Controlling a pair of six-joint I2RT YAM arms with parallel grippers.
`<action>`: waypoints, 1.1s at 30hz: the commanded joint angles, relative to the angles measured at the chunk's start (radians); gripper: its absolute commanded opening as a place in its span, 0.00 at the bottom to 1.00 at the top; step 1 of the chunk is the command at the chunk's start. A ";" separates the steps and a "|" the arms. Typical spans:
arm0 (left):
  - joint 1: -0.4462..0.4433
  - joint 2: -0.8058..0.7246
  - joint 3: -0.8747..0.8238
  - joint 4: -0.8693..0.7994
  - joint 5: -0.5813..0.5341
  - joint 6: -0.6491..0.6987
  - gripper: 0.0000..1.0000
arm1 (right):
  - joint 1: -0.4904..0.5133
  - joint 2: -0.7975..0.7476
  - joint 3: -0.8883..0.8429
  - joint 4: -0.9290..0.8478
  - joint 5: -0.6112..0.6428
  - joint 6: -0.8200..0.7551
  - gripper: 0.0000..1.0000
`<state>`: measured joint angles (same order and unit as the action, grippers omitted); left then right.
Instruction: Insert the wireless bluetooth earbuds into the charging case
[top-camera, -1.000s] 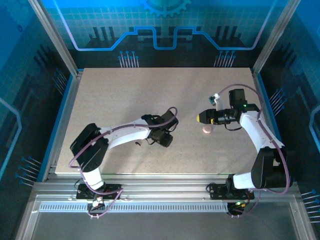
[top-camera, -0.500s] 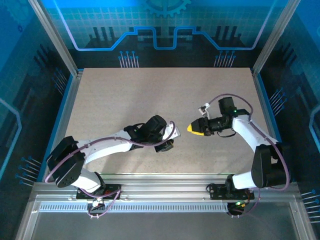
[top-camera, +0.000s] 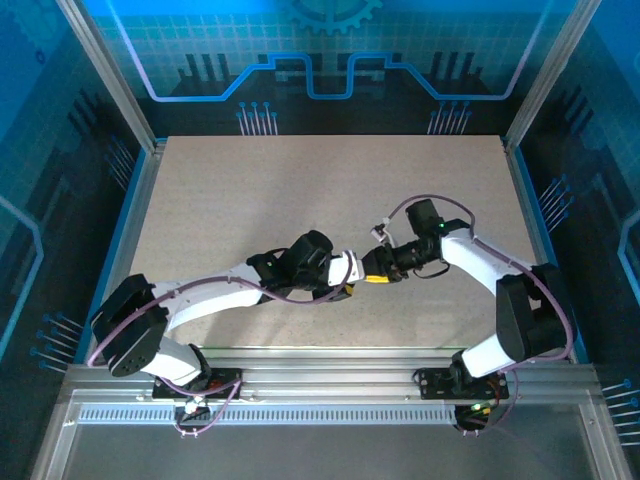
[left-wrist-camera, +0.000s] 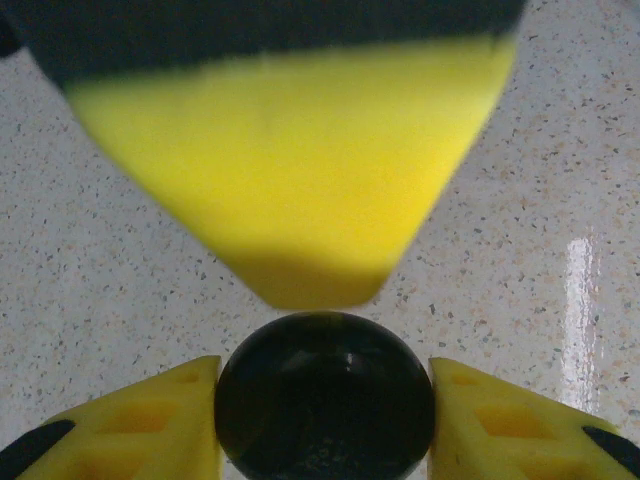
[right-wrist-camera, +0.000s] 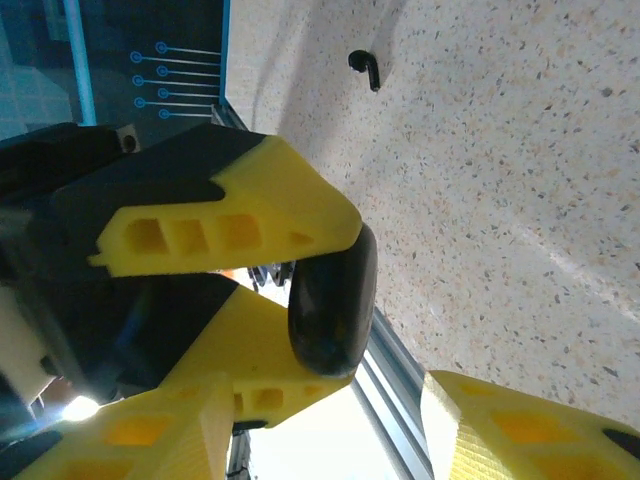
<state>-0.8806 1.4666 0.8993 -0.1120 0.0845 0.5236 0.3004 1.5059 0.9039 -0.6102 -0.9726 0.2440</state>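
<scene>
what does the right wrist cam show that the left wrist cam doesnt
Right wrist view: a small black earbud lying on the table, the blue wall, and the right gripper open. Left wrist view: one blurred yellow finger of that gripper close above the case, seen face-on as round. Both: the black case pinched between the left gripper's yellow fingers, over the speckled table.

The table (top-camera: 250, 190) is a pale, speckled slab with metal rails along its edges. One tiny black earbud (right-wrist-camera: 366, 70) lies on it, near an edge.
</scene>
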 joint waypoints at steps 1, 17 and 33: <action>-0.014 -0.033 -0.012 0.039 0.033 0.018 0.39 | 0.026 0.021 0.023 0.030 0.014 0.029 0.50; -0.021 -0.041 -0.010 0.058 -0.012 0.009 0.44 | 0.068 0.041 0.054 0.007 0.015 -0.018 0.19; 0.031 -0.150 -0.081 0.170 0.201 -0.190 0.84 | -0.028 -0.430 -0.183 0.300 0.211 -0.262 0.10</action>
<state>-0.8692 1.3560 0.8402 0.0177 0.1734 0.3828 0.2958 1.1435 0.7616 -0.4091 -0.7750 0.0967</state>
